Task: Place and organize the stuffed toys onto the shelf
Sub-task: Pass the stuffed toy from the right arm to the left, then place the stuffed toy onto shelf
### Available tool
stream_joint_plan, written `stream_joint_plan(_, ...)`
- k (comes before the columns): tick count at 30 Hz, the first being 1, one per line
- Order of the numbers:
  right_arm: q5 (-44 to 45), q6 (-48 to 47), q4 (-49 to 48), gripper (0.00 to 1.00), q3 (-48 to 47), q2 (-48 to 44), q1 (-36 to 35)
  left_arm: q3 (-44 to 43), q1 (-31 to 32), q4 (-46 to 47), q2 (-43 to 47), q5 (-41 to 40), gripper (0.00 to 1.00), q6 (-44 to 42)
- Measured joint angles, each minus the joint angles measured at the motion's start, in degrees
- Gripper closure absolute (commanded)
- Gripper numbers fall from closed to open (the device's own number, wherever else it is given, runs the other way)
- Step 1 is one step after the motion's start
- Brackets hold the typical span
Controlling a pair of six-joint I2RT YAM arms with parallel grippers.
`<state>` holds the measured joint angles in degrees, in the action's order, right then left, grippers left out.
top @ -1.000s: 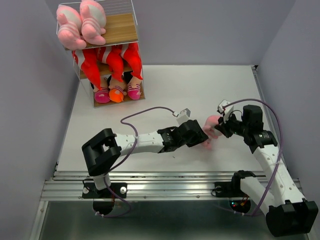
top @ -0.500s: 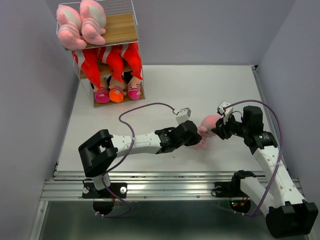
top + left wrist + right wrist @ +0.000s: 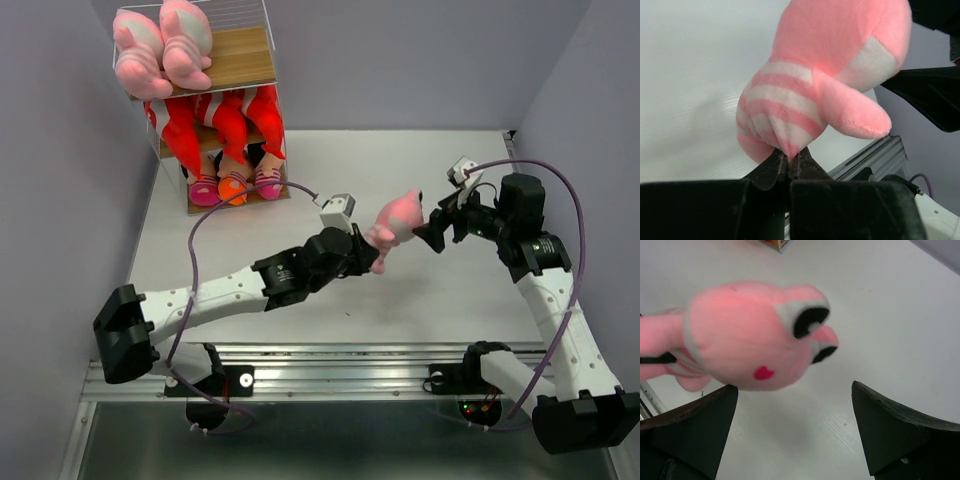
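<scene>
The left tool [image 3: 790, 162] is clamped on the pink striped animal [image 3: 395, 215] at its rear end, holding it aloft well apart from the shelf [image 3: 240, 60], while the right tool [image 3: 795, 430] gapes empty beside its head, likely so the shelf-side arm delivers it.

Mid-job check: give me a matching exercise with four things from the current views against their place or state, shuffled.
Things:
1. left gripper
2. right gripper
3. red sharks
4. dolls

Place or state:
A. middle tier of the shelf
B. jaws open, holding nothing
C. bottom tier
D. jaws shut on the pink striped toy

Pairs: 1-D, 2-B, 3-A, 4-C
</scene>
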<state>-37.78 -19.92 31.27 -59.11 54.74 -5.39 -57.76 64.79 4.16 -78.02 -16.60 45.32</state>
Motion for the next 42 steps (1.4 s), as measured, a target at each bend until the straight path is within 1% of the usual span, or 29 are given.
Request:
stream_joint_plan(4,1.60,2.67,-2.25,0.00,0.63,0.66,-0.17,-1.20,-2.62,-6.27,6.75,-1.07,1.00,-1.75)
stream_joint_plan(7,3.56,4.79,-5.09,0.00,3.80,0.15,0.57,-4.61,-5.38,-11.30,10.93,-1.86,1.00,-2.73)
stream_joint_plan(10,4.85,6.29,-6.86,0.00,7.02,-0.26,0.90,-11.28,-9.57,-15.63,13.51,-2.54,1.00,-3.91)
stream_joint_plan(11,5.11,6.71,-7.67,0.00,8.35,-0.37,0.90,-12.59,-10.60,-16.00,13.86,-2.62,1.00,-4.02)
stream_joint_plan(15,5.31,7.80,-11.02,0.00,13.70,-0.39,1.31,-23.12,-16.00,-19.98,13.99,-3.82,1.00,-5.84)
stream_joint_plan(17,5.31,8.20,-11.26,0.00,15.23,-0.20,1.31,-29.07,-18.12,-21.79,13.00,-3.98,1.00,-6.86)
stream_joint_plan(21,4.72,8.52,-12.17,0.00,16.02,-0.02,1.31,-43.34,-24.37,-25.49,7.91,-3.63,1.00,-8.83)
stream_joint_plan(23,4.46,8.81,-12.85,0.00,16.02,-0.04,1.31,-49.37,-27.96,-27.06,5.05,-2.82,1.00,-9.38)
stream_joint_plan(25,4.35,9.03,-12.90,0.00,16.02,-0.04,1.31,-53.44,-31.67,-28.55,2.56,-1.33,1.00,-9.49)
stream_joint_plan(30,3.91,9.46,-12.92,0.00,16.02,-0.55,1.31,-58.95,-39.78,-31.19,-3.32,3.54,1.00,-8.37)
stream_joint_plan(32,3.78,9.49,-12.94,0.00,16.02,-0.85,1.31,-60.61,-41.83,-32.26,-5.90,4.76,1.00,-7.48)
stream_joint_plan(38,3.32,9.68,-12.94,0.00,16.17,-1.66,1.31,-65.85,-43.93,-34.27,-12.26,6.38,1.00,-5.35)
stream_joint_plan(42,2.84,9.70,-12.96,0.00,16.50,-2.10,1.31,-67.84,-44.63,-34.56,-13.99,6.34,1.00,-4.04)
